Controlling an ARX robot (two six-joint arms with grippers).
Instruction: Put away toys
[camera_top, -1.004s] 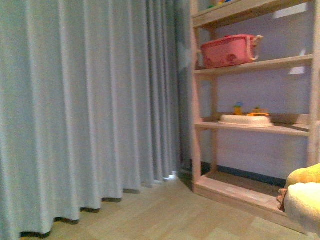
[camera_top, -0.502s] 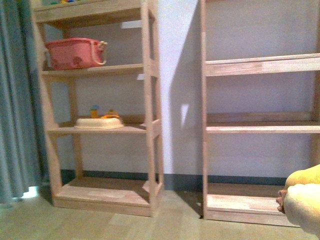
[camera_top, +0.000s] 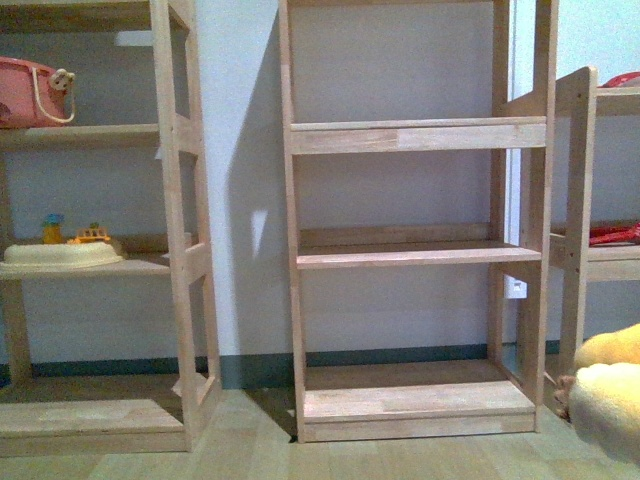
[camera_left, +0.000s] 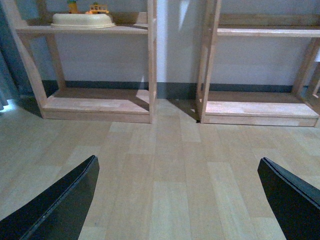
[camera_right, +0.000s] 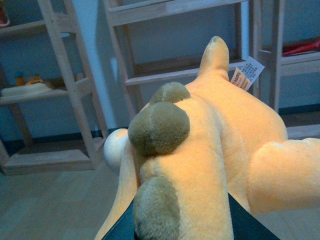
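An orange-yellow plush animal (camera_right: 215, 145) with olive-brown bumps along its back and a paper tag fills the right wrist view. My right gripper (camera_right: 182, 222) is shut on it, its dark fingers showing on either side of the body. The plush animal (camera_top: 606, 390) also pokes into the front view at the bottom right, pale and yellow. In the left wrist view my left gripper (camera_left: 177, 195) stands open over bare wooden floor, nothing between its black fingertips (camera_left: 75, 192).
Wooden shelf units stand against the wall; the middle one (camera_top: 415, 255) has bare boards. The left unit holds a pink basket (camera_top: 30, 90) and a cream tray (camera_top: 60, 255) with small toys. Red items (camera_top: 615, 235) lie on the right unit. Wooden floor (camera_left: 170, 150) lies in front.
The front view has swung right: the grey curtain has left the frame, the shelf with the pink basket has slid left, and an empty shelf unit now faces me. The plush stays held.
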